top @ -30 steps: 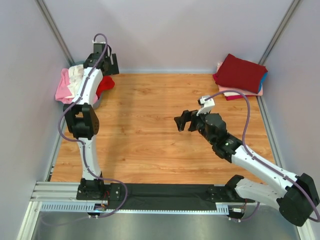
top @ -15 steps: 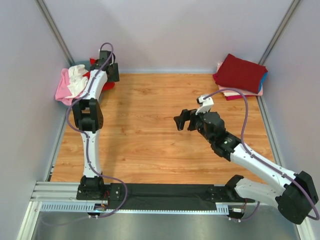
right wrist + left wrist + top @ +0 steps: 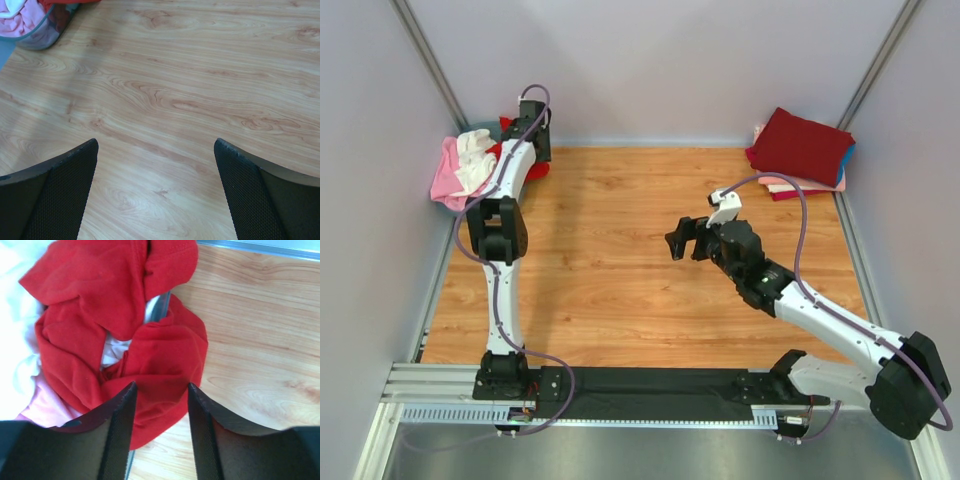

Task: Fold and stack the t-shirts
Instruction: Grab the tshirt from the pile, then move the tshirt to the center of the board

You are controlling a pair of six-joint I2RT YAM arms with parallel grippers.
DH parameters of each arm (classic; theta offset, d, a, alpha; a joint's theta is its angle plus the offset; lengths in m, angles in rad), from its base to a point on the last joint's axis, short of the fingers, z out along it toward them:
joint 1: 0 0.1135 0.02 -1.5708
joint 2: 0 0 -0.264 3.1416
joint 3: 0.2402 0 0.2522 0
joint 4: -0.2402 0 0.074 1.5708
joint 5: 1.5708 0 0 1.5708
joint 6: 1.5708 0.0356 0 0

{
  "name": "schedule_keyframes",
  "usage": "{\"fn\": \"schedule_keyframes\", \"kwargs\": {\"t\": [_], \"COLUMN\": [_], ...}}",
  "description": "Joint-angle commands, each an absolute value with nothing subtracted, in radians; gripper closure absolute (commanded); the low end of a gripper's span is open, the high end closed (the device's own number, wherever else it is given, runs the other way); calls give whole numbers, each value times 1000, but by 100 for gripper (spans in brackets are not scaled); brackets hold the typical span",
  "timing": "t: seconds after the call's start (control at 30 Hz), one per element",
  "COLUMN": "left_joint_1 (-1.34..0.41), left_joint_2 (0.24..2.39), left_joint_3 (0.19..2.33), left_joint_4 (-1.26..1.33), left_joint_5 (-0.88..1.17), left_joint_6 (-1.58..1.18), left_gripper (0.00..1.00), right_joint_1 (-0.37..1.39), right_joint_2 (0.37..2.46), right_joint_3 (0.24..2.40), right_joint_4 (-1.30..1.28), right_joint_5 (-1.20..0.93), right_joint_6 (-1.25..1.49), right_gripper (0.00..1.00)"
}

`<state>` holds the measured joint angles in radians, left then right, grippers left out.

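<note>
Cloth in loose, crumpled folds, the bright red short-sleeved t-shirt (image 3: 125, 335) lies at the far left corner of the wooden worktop (image 3: 620, 250). It is draped over the rim of the round grey tub (image 3: 42, 39), with one lobe hanging outside the rim on the right. Bunched white cloth (image 3: 15, 350) and pale pink cloth (image 3: 42, 402) lie against its left side. In the far right corner sits a folded stack with a dark red t-shirt (image 3: 802, 143) on top and pink and blue edges showing beneath it. The left tool (image 3: 161, 387) points down over the hanging red lobe, its jaws partly apart with that cloth between the fingertips; whether they touch it I cannot tell. The right tool (image 3: 156, 145) hangs released, jaws spread wide over bare wood near the middle of the worktop, holding nothing.
</note>
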<state>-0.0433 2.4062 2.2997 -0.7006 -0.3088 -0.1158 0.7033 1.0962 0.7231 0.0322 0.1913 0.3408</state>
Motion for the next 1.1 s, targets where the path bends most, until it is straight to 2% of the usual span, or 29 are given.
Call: {"fn": "schedule_keyframes", "kwargs": {"t": [0.0, 0.07, 0.13, 0.23, 0.27, 0.3, 0.33, 0.57, 0.7, 0.77, 0.93, 1.07], "left_joint_1": [-37, -37, -37, -37, -37, -37, -38, -110, -166, -217, -371, -468], "left_joint_2": [2425, 2434, 2442, 2444, 2441, 2436, 2421, 2200, 2086, 1991, 1806, 1680], "left_joint_3": [2344, 2344, 2344, 2350, 2353, 2358, 2361, 2382, 2546, 2545, 2448, 2216], "left_joint_4": [-669, -669, -669, -669, -672, -673, -675, -623, -644, -612, -644, -755], "left_joint_5": [-356, -356, -356, -357, -362, -361, -362, -440, -427, -397, -347, -287], "left_joint_6": [-72, -69, -75, -80, -86, -89, -94, -62, -35, -6, 69, -116], "left_gripper": [44, 38, 38, 64, 83, 94, 100, 100, 100, 100, 100, 100], "right_joint_1": [703, 701, 703, 701, 701, 703, 703, 701, 701, 703, 703, 701], "right_joint_2": [1101, 1106, 1111, 1117, 1117, 1118, 1118, 1135, 1146, 1144, 1112, 1075], "right_joint_3": [767, 769, 770, 772, 772, 773, 773, 776, 782, 784, 784, 769], "right_joint_4": [35, 34, 34, 32, 32, 32, 32, 34, 31, 23, 3, -43], "right_joint_5": [207, 209, 210, 212, 212, 210, 210, 215, 216, 225, 308, 463], "right_joint_6": [350, 350, 348, 350, 351, 351, 351, 353, 353, 348, 341, 351], "right_gripper": [0, 0, 0, 0, 0, 0, 0, 0, 0, 0, 0, 0]}}
